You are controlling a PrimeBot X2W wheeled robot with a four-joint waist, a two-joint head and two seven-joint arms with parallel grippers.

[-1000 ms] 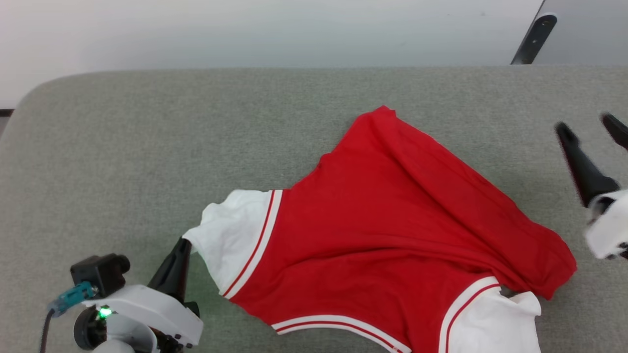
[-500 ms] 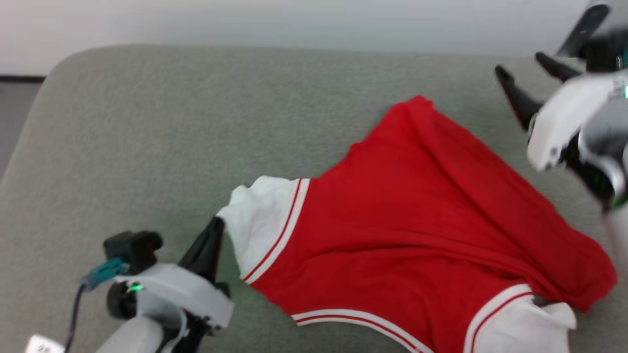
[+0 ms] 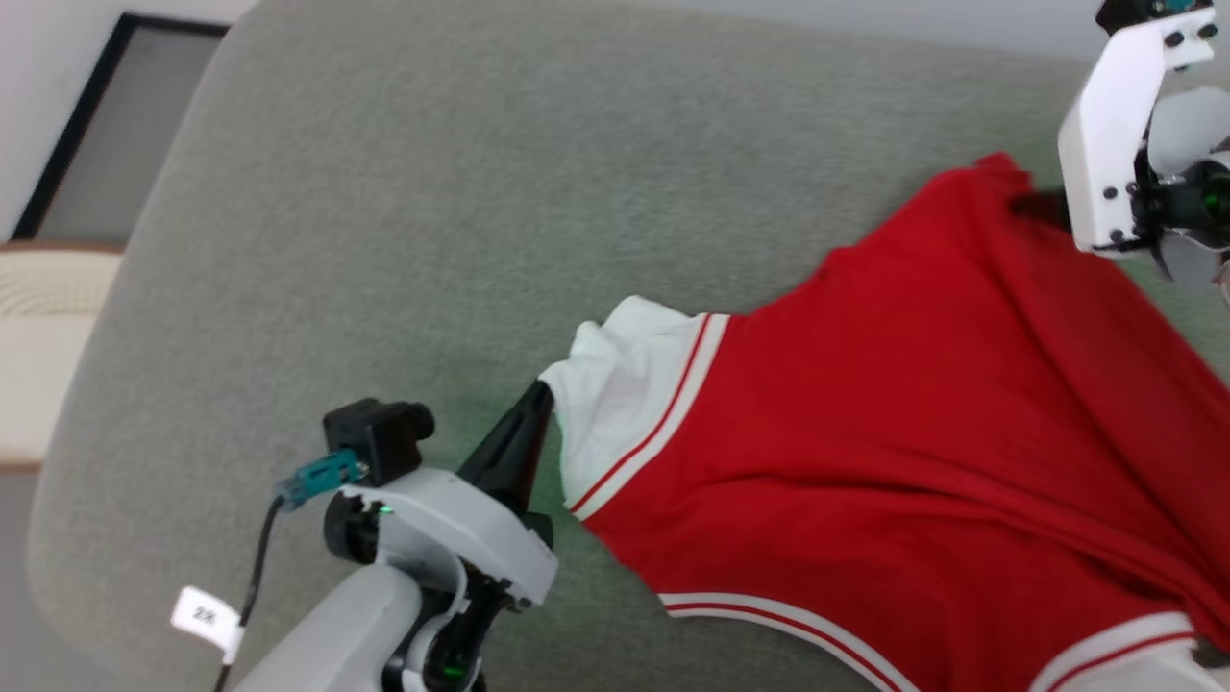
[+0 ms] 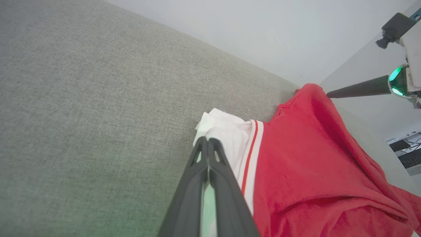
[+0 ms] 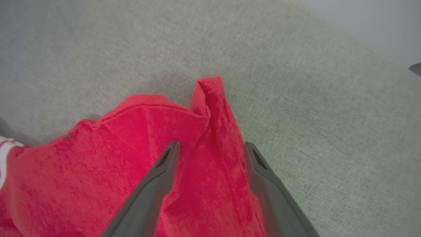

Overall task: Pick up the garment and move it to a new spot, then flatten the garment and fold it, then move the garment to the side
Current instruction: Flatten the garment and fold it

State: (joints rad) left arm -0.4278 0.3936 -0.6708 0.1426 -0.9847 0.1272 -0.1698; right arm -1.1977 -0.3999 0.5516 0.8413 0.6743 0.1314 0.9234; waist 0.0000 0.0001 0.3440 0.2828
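At the lower left, the left gripper (image 3: 538, 396) has its fingers pressed together on the edge of a white sleeve (image 3: 625, 404), pinching it. The garment (image 3: 913, 432) spreads rightward from there across the grey fabric-covered desk (image 3: 384, 240). It is plain red cloth, wrinkled, with red-and-white striped bands at the sleeve seam and along its near edge. At the far right, the right gripper (image 5: 212, 144) stands wide open, its fingers either side of a raised fold running up to the red corner (image 5: 209, 89).
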